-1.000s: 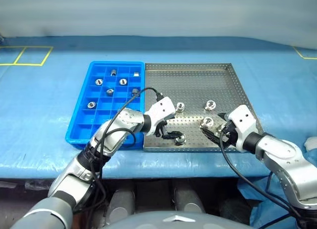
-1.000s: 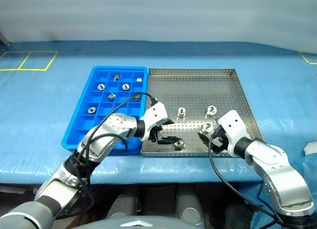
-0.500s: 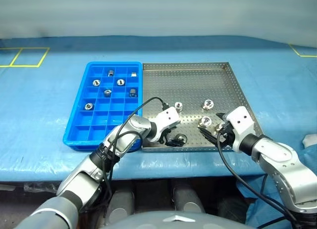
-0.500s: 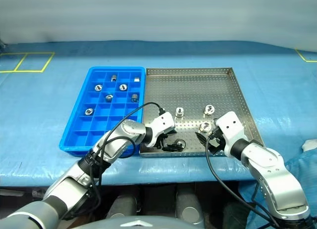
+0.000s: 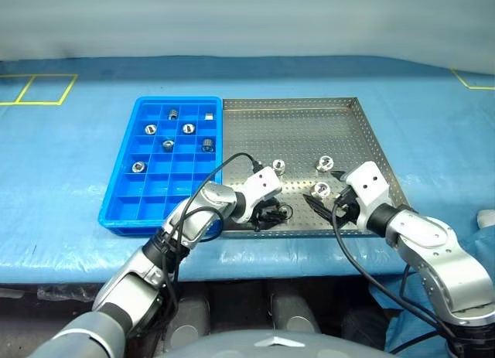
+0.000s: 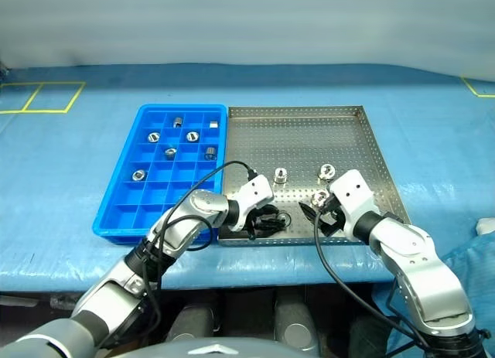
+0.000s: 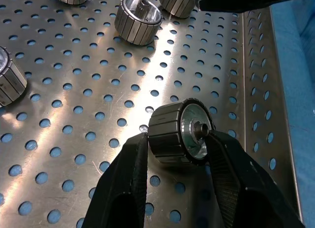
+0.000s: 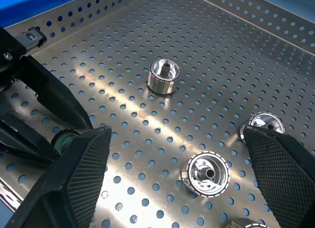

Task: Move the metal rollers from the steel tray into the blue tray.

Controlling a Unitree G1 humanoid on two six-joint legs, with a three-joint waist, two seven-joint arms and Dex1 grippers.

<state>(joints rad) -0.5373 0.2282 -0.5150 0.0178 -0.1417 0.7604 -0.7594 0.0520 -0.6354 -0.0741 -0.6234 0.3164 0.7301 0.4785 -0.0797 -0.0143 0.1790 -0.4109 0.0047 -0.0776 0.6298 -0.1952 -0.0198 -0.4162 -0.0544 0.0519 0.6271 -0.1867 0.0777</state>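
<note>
The steel tray (image 5: 298, 134) lies right of the blue tray (image 5: 122, 194). My left gripper (image 5: 271, 213) is down at the steel tray's near edge, shut on one of the metal rollers (image 7: 179, 134), which lies on its side between the two fingers (image 7: 123, 188). Four more rollers stand loose in the steel tray (image 5: 278, 166), (image 5: 326, 164), (image 5: 320, 189). My right gripper (image 5: 325, 200) hovers open just over the nearest loose roller (image 8: 206, 173), touching nothing. Several rollers sit in the blue tray's far compartments (image 5: 168, 144).
Both trays rest on a blue-covered table (image 5: 433, 134) with yellow tape marks at the far left (image 5: 31, 87). The two grippers are close together over the steel tray's near strip. A black cable (image 5: 224, 163) loops over the left arm.
My left gripper has sunk slightly and closed its fingers on the roller at the tray's near edge. The right gripper stays open in nearly the same spot.
</note>
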